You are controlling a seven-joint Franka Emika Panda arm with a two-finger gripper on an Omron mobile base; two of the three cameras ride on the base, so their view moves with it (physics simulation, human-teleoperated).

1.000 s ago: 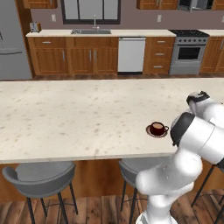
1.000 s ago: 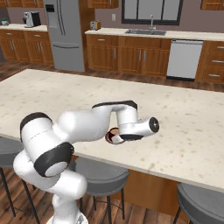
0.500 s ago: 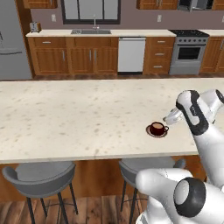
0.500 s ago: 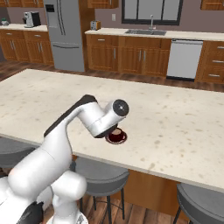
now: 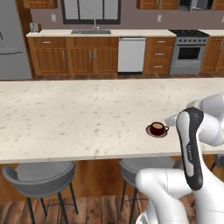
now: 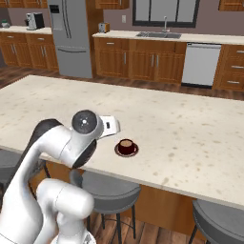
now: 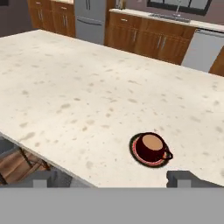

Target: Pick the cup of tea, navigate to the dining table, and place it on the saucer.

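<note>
Placement stage, apparently complete: the cup [image 7: 151, 147] stands upright on the saucer [image 7: 141, 160] near the front edge of the surface [image 5: 65, 113], while my tool [image 7: 111, 178], fingers spread wide and holding nothing, sits drawn back above that edge, my arm folded, so only clearing away remains.

Across the top of the frame, brown wooden cabinets [image 5: 83, 59] carry a cream counter with a sink [image 5: 91, 31] under a dark window [image 5: 91, 9], flanked by a white dishwasher [image 5: 131, 54], a steel stove [image 5: 190, 50] and a fridge [image 6: 71, 35], while grey stools [image 5: 40, 175] stand on plank flooring [image 5: 92, 212] below.
</note>
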